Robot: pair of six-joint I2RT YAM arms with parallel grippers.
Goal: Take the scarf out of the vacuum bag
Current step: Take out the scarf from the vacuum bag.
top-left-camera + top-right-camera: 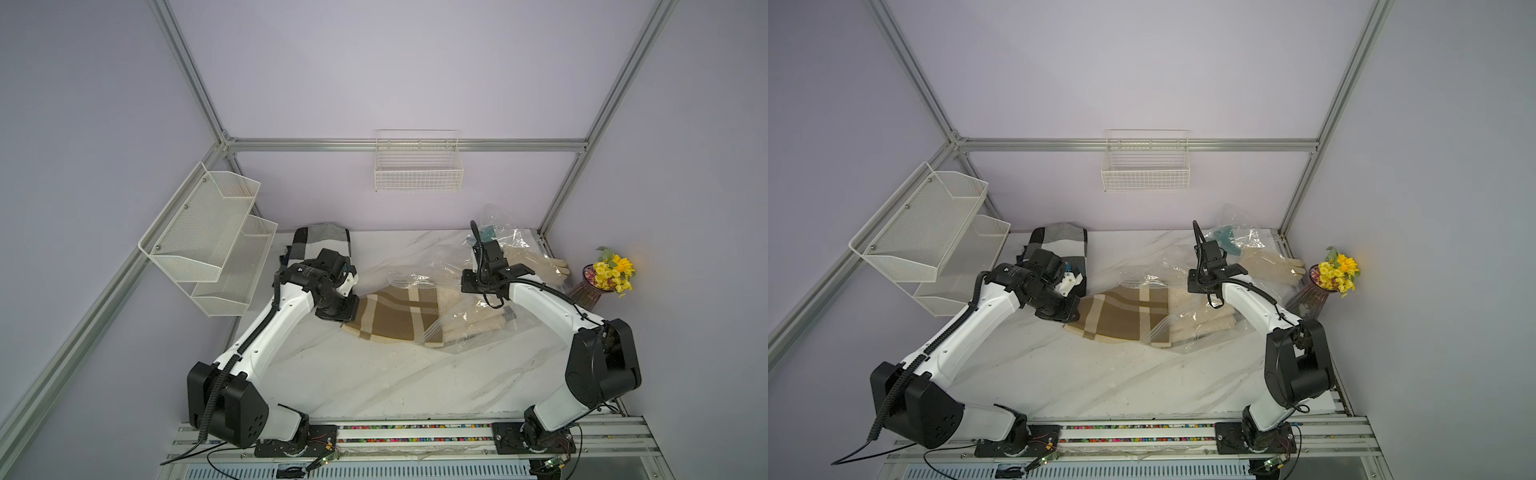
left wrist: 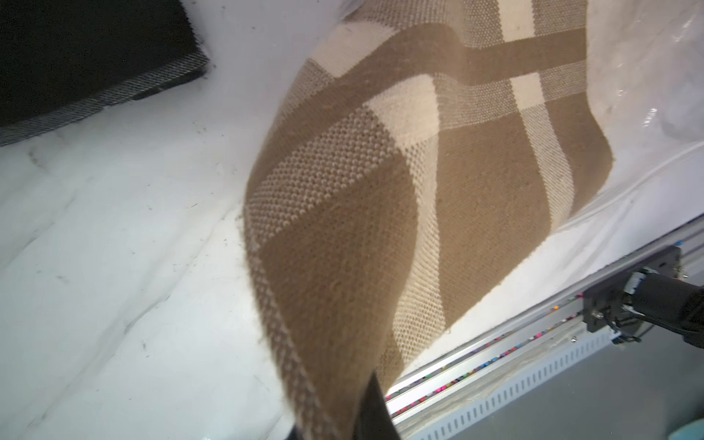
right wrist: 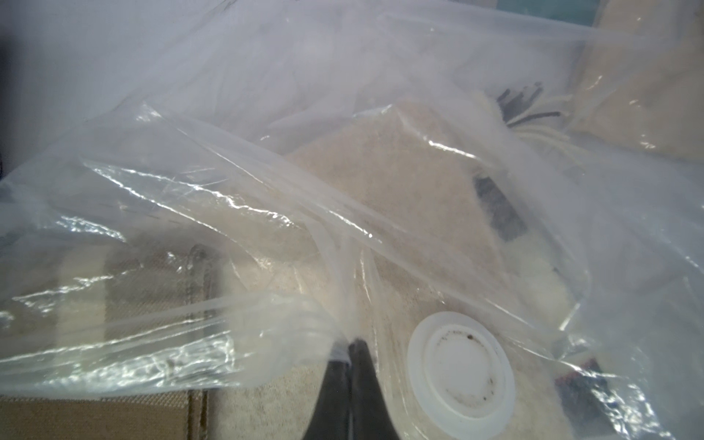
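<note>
Bimanual scene on a white marble-patterned counter (image 1: pixel 374 374). The brown-and-cream checked woven scarf (image 1: pixel 399 316) lies mid-counter, partly out of the large crinkly transparent plastic vacuum bag (image 1: pixel 465 336): its patterned end extends past the bag's mouth toward the left arm, while its cream folded layers lie inside the film. The left tool (image 1: pixel 354 305) is clenched on the scarf's outer end, which the left wrist view shows as cloth draping away from the dark fingers (image 2: pixel 375 409) and raised off the counter. The right tool (image 3: pixel 349 365) is clenched on a gathered fold of the bag's film, just beside the round white valve cap (image 3: pixel 461 371); scarf cloth shows through the plastic beneath it. Surroundings – a folded grey-and-black checked cloth (image 1: pixel 322 241) at the rear behind the left arm, a smaller clear bag with a teal item (image 1: pixel 494 232) and cream knitted gloves (image 1: pixel 536 262) behind the right arm, and a vase of yellow flowers (image 1: pixel 615 272) at the counter's right edge.
</note>
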